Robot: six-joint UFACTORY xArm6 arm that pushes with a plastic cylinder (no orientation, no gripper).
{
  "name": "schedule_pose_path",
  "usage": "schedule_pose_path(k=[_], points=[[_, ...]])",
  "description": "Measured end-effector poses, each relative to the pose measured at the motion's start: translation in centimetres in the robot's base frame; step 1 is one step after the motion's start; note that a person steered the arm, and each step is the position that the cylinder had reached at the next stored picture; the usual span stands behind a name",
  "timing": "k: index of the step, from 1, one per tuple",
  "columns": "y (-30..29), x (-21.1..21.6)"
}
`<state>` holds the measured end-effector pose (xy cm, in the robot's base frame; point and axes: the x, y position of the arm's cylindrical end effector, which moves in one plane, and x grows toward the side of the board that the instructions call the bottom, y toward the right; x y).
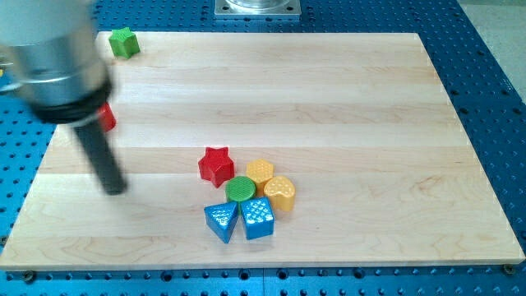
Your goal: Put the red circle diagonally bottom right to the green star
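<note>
The green star (124,42) lies at the board's top left corner. A red block (107,117), probably the red circle, shows only partly behind the arm at the view's left, below the green star. My tip (115,189) rests on the board at the left, below and just right of that red block, well left of the block cluster.
A cluster sits at the bottom centre: red star (216,165), yellow hexagon (260,172), green circle (241,190), yellow heart (280,193), blue triangle (220,221), blue cube (257,218). The wooden board (345,99) is framed by a blue perforated table.
</note>
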<state>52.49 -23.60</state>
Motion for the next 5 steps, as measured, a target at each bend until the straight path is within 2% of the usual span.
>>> schedule_pose_path(k=[1, 3, 4, 5], points=[[-6.8, -3.5], [-6.0, -10.6], [-2.0, -13.0], [5.8, -8.6]])
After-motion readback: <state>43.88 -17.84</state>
